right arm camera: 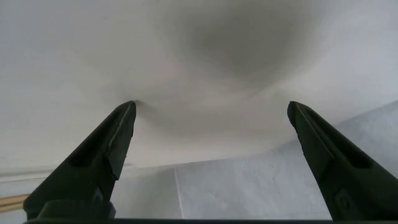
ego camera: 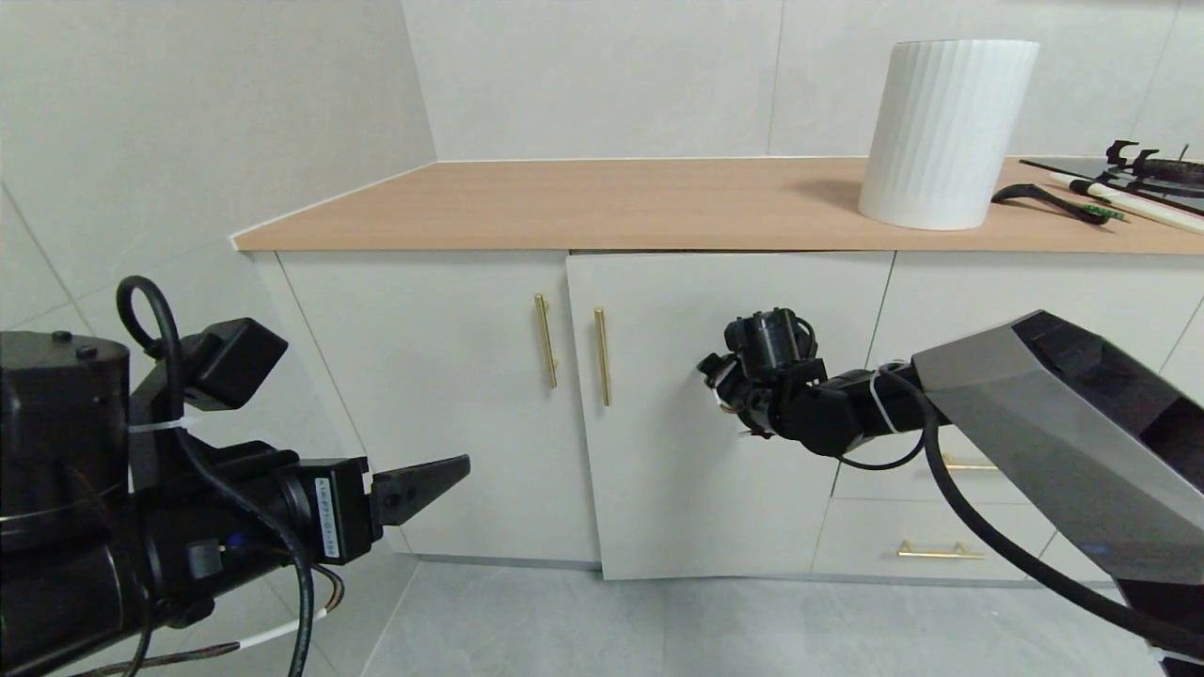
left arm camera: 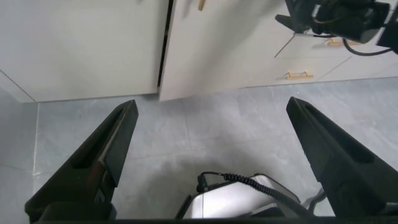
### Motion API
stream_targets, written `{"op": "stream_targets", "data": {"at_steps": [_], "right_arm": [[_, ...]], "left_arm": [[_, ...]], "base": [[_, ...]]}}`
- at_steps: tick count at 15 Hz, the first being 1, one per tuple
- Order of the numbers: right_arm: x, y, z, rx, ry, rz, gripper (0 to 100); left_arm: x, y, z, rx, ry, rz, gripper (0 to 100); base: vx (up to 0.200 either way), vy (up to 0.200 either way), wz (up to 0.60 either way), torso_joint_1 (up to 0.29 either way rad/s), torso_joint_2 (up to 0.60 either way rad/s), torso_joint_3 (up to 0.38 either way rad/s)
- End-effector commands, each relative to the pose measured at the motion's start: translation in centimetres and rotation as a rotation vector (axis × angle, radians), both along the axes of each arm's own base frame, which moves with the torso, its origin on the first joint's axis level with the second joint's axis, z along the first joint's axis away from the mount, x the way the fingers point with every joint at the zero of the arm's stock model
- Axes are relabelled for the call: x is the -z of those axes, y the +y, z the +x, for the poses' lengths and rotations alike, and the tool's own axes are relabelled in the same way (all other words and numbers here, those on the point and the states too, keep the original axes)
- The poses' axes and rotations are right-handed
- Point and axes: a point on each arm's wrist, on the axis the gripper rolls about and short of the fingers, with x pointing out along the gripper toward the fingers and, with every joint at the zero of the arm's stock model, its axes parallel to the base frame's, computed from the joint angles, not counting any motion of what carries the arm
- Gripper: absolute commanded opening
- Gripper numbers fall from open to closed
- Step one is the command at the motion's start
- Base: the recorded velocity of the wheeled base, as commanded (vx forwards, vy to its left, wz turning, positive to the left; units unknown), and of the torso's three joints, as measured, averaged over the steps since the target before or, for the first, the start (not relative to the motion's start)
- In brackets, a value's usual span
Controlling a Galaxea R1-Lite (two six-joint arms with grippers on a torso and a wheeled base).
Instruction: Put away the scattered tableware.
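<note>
far right on the wooden surface (ego camera: 611, 202), just beside a tall white ribbed container (ego camera: 945, 132): the scattered tableware. nearest the container, a black curved utensil (ego camera: 1039, 198), lying flat, long axis running from the container's foot toward the view's right edge, hooked end toward the container, a bit of green at the other end; cannot tell whether part of it. just behind, a long pale stick (ego camera: 1148, 204), also flat, long axis slanting from back-left to front-right and cut off by the view's right edge. farther back, a black grate (ego camera: 1162, 167). well below all this, the right hand (ego camera: 717, 376), raised to the face of the right cabinet door (ego camera: 696, 489), to the right of its gold bar handle (ego camera: 602, 357); fingers (right arm camera: 106, 149) spread wide, nothing between them, pointing straight at the white panel close in front; cannot tell whether touching. door slightly ajar, lower edge standing out from the neighbouring door (ego camera: 433, 395). low on the left, well apart from the tableware, the left hand (ego camera: 428, 481), hanging over the grey floor (ego camera: 583, 621), pointing toward the cabinets, fingers (left arm camera: 102, 155) likewise wide apart and empty. lower right, drawer fronts with a small gold drawer pull (ego camera: 926, 550).
</note>
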Motion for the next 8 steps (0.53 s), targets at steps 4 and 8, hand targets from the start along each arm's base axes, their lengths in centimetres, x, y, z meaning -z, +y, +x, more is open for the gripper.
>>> {"op": "stream_targets", "data": {"at_steps": [4, 8], "right_arm": [[0.6, -0.5, 1.5, 0.049, -0.01, -0.009, 100], [0.6, -1.2, 2.3, 0.083, -0.003, -0.008, 100]], "left_arm": [[0.0, 0.0, 0.0, 0.0, -0.001, -0.001, 100], [0.0, 0.0, 0.0, 0.0, -0.001, -0.001, 100]], "base": [[0.0, 0.0, 0.0, 0.0, 0.0, 0.0], [0.0, 0.0, 0.0, 0.0, 0.0, 0.0]]}}
